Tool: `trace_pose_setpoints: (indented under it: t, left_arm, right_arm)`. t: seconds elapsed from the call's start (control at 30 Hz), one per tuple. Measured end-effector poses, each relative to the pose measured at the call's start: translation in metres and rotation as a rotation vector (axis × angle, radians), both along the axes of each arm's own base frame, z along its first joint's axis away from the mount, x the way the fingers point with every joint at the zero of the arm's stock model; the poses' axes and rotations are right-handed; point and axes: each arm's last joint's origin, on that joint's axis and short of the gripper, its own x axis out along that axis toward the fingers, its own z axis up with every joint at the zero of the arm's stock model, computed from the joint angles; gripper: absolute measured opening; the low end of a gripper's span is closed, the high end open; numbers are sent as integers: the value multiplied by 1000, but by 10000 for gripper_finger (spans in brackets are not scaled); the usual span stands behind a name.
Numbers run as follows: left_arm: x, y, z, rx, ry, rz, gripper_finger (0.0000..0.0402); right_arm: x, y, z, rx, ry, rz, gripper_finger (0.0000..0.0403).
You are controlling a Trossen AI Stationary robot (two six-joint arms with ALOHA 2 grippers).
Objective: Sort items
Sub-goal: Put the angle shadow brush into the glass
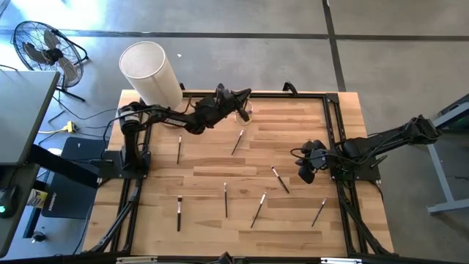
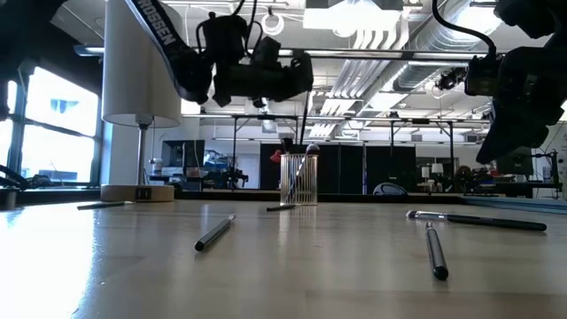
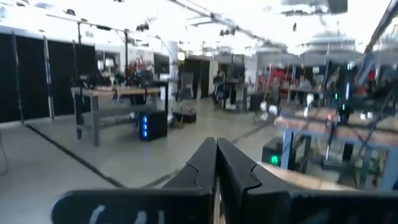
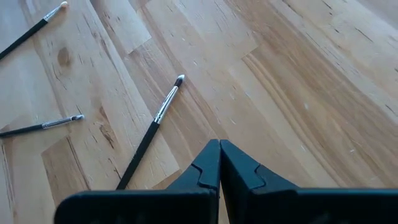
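Nearest the low camera, makeup brushes (image 2: 433,251) lie scattered across the wooden table (image 1: 293,147). Left gripper (image 1: 245,95), fingers pressed together, hovers over the glass cup (image 2: 299,180) at upper centre. Right gripper (image 1: 306,174), also closed but empty, hangs centre-right.

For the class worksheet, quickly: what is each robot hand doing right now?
Left hand: closed, holding a makeup brush, above the glass cup.
Right hand: closed, empty, over the table near a brush.
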Motion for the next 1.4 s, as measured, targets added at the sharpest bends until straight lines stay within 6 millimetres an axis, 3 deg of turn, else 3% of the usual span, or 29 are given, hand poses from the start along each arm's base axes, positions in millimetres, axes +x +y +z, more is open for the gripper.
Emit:
trace_pose_setpoints:
  t: [0.1, 0.23, 0.63, 1.13, 1.23, 1.4]
  left_arm:
    - [2, 1, 4, -16, 31, 13, 0]
    - [3, 3, -9, -64, 127, 69, 1]
    - [4, 3, -22, -112, 265, 70, 10]
    - [4, 3, -24, -155, 262, 39, 13]
    - [5, 2, -25, -164, 255, 11, 32]
    - [5, 2, -26, -275, 194, -21, 97]
  right_arm:
    - [0, 0, 0, 6, 2, 2, 1]
    - [0, 0, 0, 6, 2, 1, 2]
    - [0, 0, 0, -10, -2, -11, 1]
    - [0, 0, 0, -8, -2, -10, 2]
    - [0, 0, 0, -8, -2, -11, 1]
    - [0, 0, 0, -7, -3, -14, 2]
